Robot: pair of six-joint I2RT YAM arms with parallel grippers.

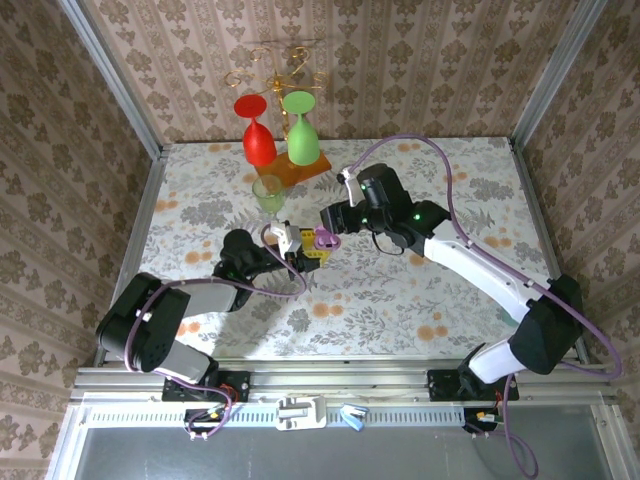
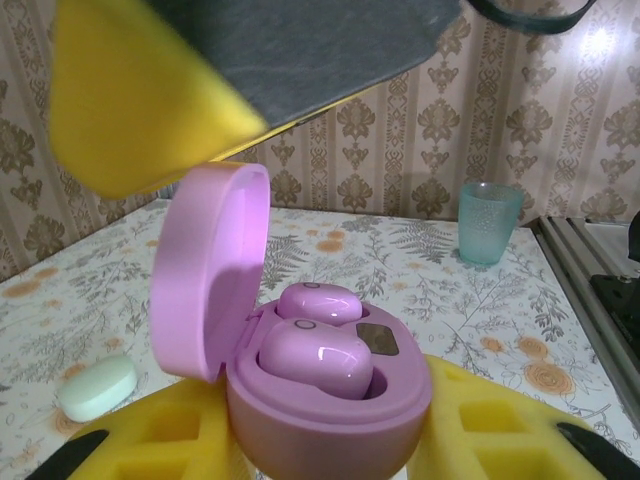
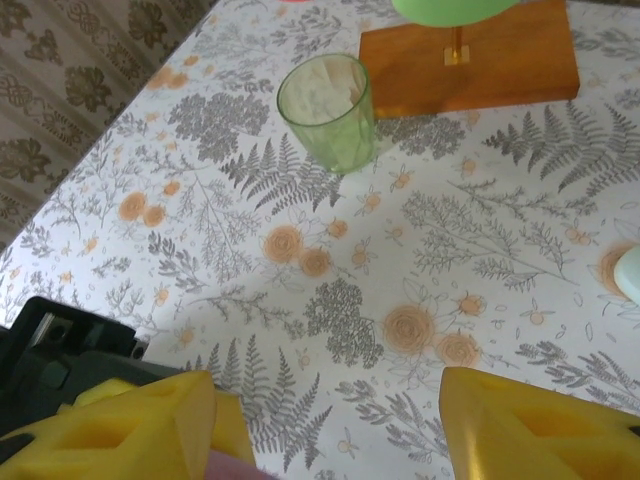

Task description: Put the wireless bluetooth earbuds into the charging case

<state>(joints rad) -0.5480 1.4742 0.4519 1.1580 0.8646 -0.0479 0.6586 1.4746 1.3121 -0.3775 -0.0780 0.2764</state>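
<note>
The lilac-pink oval plastic charging case (image 2: 330, 420) sits clamped between the yellow foam-padded fingers (image 2: 500, 425) of the left gripper (image 1: 297, 252), held well above the flower-patterned table (image 1: 420, 290) near its middle. Its lid stands hinged open to the left. The two small glossy lilac earbuds (image 2: 315, 358) lie side by side in their wells inside it, one nearer the camera and one behind. The right gripper (image 3: 325, 420) hangs just above the case, its yellow jaws standing wide apart with nothing between them; one of its fingers looms blurred over the lid in the left wrist view. The left wrist view looks into the case and shows the buds seated; from overhead the case is a small purple spot between the two grippers. The left wrist view also shows a pale mint oval case (image 2: 97, 387) lying on the table to the left. The right wrist view looks down at a translucent green plastic cup (image 3: 325, 110) standing upright near a flat wooden base (image 3: 480, 60), with a sliver of pink at its bottom edge. The left arm reaches right from its base. The right arm stretches up and left, bent at the elbow, its wrist turned toward the other gripper.
</note>
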